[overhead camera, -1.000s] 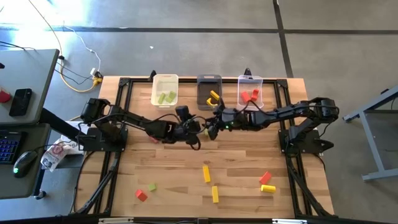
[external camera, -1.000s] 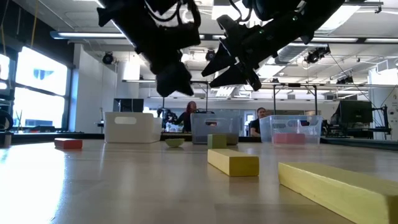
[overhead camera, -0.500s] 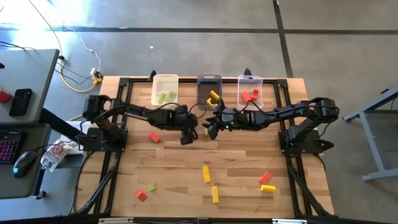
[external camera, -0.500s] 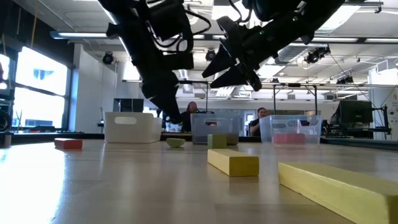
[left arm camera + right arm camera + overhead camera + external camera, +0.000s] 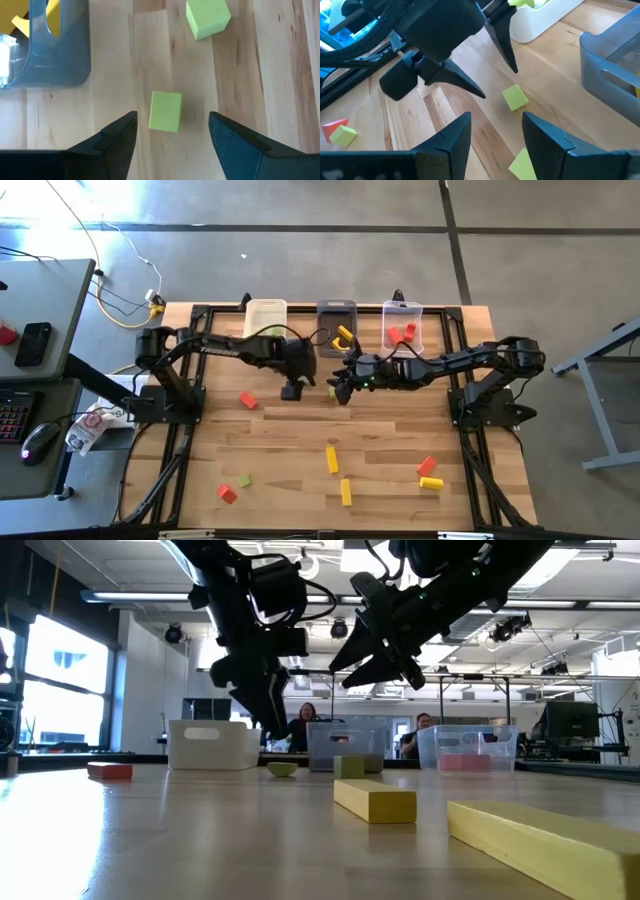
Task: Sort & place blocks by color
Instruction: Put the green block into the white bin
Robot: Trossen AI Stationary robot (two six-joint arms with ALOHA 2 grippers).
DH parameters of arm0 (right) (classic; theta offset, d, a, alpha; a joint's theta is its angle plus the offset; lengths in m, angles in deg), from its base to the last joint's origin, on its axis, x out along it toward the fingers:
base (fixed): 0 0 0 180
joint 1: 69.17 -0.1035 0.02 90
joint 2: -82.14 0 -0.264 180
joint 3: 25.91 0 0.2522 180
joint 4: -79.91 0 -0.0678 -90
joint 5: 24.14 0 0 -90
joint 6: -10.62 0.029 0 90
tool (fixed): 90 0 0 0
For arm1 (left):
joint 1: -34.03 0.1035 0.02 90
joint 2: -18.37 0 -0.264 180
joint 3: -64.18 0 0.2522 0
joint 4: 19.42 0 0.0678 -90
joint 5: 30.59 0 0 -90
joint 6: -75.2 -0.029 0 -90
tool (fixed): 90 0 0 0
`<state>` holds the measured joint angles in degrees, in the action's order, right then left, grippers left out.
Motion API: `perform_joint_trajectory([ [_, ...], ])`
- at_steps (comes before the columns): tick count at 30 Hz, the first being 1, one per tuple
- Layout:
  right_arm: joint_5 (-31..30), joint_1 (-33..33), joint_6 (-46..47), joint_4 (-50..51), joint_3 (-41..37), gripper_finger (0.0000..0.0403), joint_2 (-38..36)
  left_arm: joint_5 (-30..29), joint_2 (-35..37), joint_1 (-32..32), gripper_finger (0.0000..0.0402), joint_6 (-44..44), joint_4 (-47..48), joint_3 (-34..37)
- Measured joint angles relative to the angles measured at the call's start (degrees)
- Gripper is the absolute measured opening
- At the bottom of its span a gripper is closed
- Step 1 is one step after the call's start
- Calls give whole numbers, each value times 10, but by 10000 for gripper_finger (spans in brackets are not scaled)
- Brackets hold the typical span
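My left gripper [image 5: 292, 389] hangs open above the table, just near of the dark grey bin [image 5: 337, 326]. In its wrist view a light green block [image 5: 165, 111] lies on the wood between its open fingers [image 5: 172, 115], and a second green block [image 5: 208, 18] lies farther on. My right gripper [image 5: 339, 387] hovers open close to the left one's right and faces it [image 5: 496, 115]. Both green blocks show in the right wrist view, one green block [image 5: 515, 97] ahead and another green block [image 5: 522, 163] nearer. Neither gripper touches a block.
White bin [image 5: 265, 322], dark grey bin and clear bin [image 5: 402, 327] stand in a row at the far edge, holding green, yellow and red blocks. Loose on the table: red block [image 5: 247, 399], yellow bars [image 5: 332, 459] [image 5: 346, 492], red [image 5: 427, 466], yellow [image 5: 431, 482], green [image 5: 243, 479], red [image 5: 228, 494].
My left arm has lowered its gripper and turned it, staying just near of the dark grey bin. In the low view its fingers now point down. The blocks have not moved.
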<state>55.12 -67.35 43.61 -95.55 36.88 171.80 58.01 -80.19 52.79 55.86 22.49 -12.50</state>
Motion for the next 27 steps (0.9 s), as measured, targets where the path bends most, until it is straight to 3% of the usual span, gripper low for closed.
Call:
perform_joint_trajectory([
  [17, 0, 0, 0, 0, 0, 163, 0, 7, 0, 5, 229, -19, 3, 0],
  [27, 0, 0, 0, 0, 0, 163, 0, -10, -42, 5, 229, -38, -17, 1],
])
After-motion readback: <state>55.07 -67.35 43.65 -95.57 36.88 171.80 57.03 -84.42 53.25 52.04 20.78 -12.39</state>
